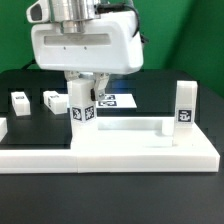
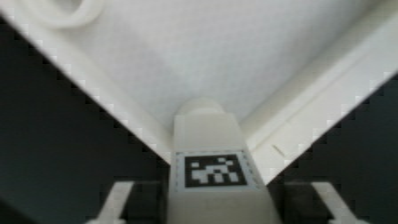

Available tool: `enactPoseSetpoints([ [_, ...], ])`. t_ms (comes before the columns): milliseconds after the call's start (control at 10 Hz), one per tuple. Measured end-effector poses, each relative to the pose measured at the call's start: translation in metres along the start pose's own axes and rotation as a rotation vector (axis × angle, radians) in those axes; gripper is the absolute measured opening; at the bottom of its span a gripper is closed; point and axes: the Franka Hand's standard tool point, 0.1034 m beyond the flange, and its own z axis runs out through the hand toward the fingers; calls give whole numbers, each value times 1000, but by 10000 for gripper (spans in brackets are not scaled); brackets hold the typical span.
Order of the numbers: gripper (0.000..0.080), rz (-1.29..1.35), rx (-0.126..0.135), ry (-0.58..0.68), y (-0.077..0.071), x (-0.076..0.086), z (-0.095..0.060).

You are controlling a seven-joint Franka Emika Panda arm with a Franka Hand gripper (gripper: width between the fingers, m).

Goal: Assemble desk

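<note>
The white tabletop slab (image 1: 140, 148) lies flat with its raised rims up. One square leg (image 1: 183, 104) stands upright at its corner on the exterior view's right. My gripper (image 1: 84, 98) is shut on another tagged leg (image 1: 82, 112) and holds it upright at the slab's corner on the exterior view's left. I cannot tell whether the leg is seated there. In the wrist view the leg (image 2: 214, 150) runs between my fingers (image 2: 127, 202) of the gripper (image 2: 215, 208), its tag facing the camera, with the slab (image 2: 178, 60) beneath. Two loose legs (image 1: 20, 102) (image 1: 50, 100) lie to the exterior view's left.
The marker board (image 1: 118, 100) lies flat on the black table behind the slab. A long low white rail (image 1: 30, 157) runs along the front edge at the exterior view's left, level with the slab.
</note>
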Motion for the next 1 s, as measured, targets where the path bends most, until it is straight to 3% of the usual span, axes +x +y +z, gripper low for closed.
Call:
enactPoseSetpoints([
  [100,287,166,5,-4,-3,-3,0],
  [300,288,549,61,-45,-7,-3,1],
  [600,321,559,60,-43,-8,-5,2],
  [700,504,539,59,-43,-8,-5,2],
  [800,504,328,39,-46,-7,-6,0],
  [900,618,133,36,-50,-5,-3,-3],
  [1000,640,-23,40,-48,-2,-1,-4],
])
